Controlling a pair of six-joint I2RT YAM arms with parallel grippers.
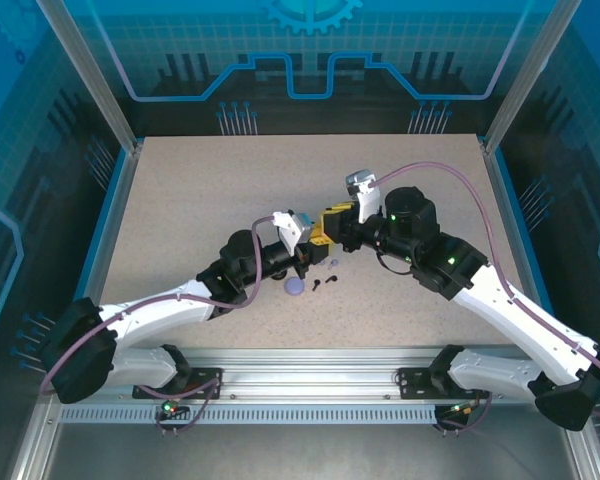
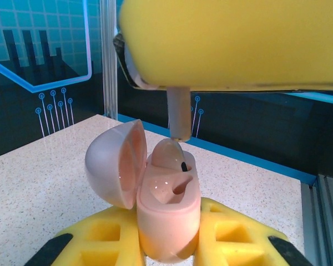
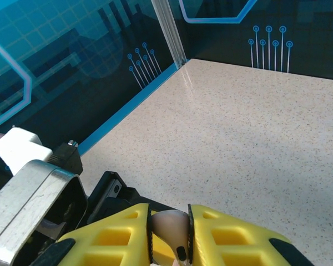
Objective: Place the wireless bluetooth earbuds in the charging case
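Note:
A pale pink charging case [image 2: 167, 210] stands upright with my left gripper [image 2: 169, 238] shut on its body. Its lid [image 2: 112, 163] is swung open to the left. One pale pink earbud [image 2: 167, 154] sits in the far slot, while the near slot [image 2: 180, 185] is empty. My right gripper [image 3: 169, 224] is shut on another pale pink earbud [image 3: 167, 226]. From above the case, that earbud's stem [image 2: 179, 113] hangs down from the right gripper's yellow finger [image 2: 233, 44], its tip at or just above the seated earbud. Both grippers meet at the table's middle: left gripper [image 1: 302, 255], right gripper [image 1: 330, 228].
A round lavender case [image 1: 295, 288] lies on the speckled table [image 1: 200, 200] just in front of the grippers, with two tiny black earbuds [image 1: 325, 281] beside it. Blue walls and metal posts [image 1: 98, 80] ring the table.

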